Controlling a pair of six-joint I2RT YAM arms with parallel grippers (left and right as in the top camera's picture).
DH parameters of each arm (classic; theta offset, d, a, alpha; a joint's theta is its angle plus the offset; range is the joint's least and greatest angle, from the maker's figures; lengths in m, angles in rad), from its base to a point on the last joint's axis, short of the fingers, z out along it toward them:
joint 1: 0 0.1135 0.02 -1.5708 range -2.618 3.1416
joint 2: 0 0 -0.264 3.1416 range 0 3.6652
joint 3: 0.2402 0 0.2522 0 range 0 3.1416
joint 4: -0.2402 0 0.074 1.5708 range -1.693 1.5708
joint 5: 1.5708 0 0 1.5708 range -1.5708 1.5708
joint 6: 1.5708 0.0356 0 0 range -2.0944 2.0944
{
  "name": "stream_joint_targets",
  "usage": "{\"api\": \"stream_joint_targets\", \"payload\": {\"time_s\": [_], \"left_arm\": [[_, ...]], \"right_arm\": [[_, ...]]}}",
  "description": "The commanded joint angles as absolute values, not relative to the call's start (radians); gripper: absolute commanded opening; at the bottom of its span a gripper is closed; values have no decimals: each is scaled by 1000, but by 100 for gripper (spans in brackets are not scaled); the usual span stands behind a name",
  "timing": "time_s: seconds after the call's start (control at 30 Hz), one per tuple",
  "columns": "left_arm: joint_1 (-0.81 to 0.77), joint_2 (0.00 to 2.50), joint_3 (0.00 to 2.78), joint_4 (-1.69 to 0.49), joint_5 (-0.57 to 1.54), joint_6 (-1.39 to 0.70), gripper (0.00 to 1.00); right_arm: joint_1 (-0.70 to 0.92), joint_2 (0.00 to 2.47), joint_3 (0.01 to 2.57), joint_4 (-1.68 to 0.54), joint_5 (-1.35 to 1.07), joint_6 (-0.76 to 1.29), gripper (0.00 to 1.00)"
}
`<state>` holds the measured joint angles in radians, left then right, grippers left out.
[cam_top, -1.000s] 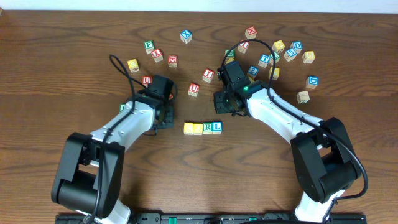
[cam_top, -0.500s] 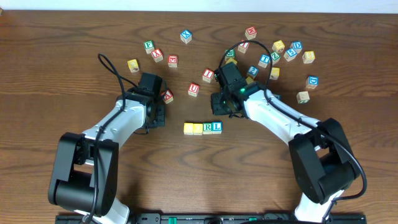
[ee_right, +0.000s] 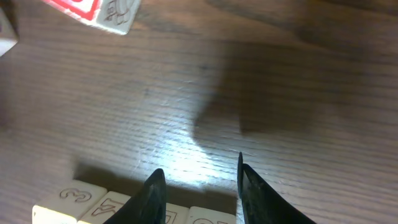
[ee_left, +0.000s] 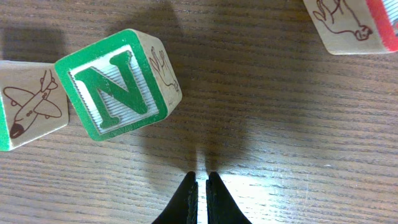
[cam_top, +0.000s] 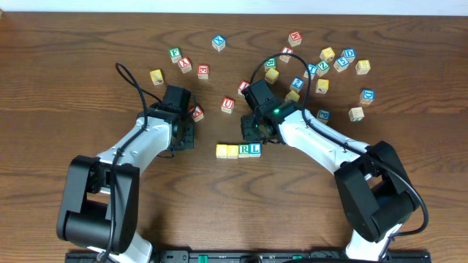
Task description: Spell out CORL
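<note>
The white-shelled left arm with black joints (cam_top: 139,142) and its twin, the white-shelled right arm (cam_top: 322,139), had bulky black bases. A thin black cable (cam_top: 136,86) looped behind the black left gripper (ee_left: 202,183). A small green light (cam_top: 278,112) glowed just behind the black right gripper (ee_right: 199,180). Both sets of fingers were glossy, tapering blades.

Left wrist view: N block (ee_left: 115,87), wooden, on the tabletop (ee_left: 280,124), shows a large green N inside a green border. Overhead view: a four-block row ends with R block (cam_top: 243,150), a green R, and L block (cam_top: 254,149), a white L on blue. Nearby, U block (cam_top: 227,104) shows a white U on red. Right wrist view: pale block (ee_right: 74,196) bears a raised 3.
</note>
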<state>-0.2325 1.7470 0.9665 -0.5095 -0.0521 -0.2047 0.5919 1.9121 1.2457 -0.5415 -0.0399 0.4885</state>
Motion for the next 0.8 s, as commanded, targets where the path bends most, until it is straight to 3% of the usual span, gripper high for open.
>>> {"api": "stream_joint_targets", "payload": {"time_s": [0.0, 0.27, 0.77], "left_arm": [[-229, 1751, 978, -506, -65, -187, 7], [-229, 1751, 978, -497, -65, -187, 7], [-229, 1750, 979, -496, -64, -187, 8]], "right_arm": [[601, 1917, 1242, -546, 88, 582, 33], [635, 1917, 1242, -532, 244, 687, 35], [682, 1917, 1242, -568, 222, 816, 35]]}}
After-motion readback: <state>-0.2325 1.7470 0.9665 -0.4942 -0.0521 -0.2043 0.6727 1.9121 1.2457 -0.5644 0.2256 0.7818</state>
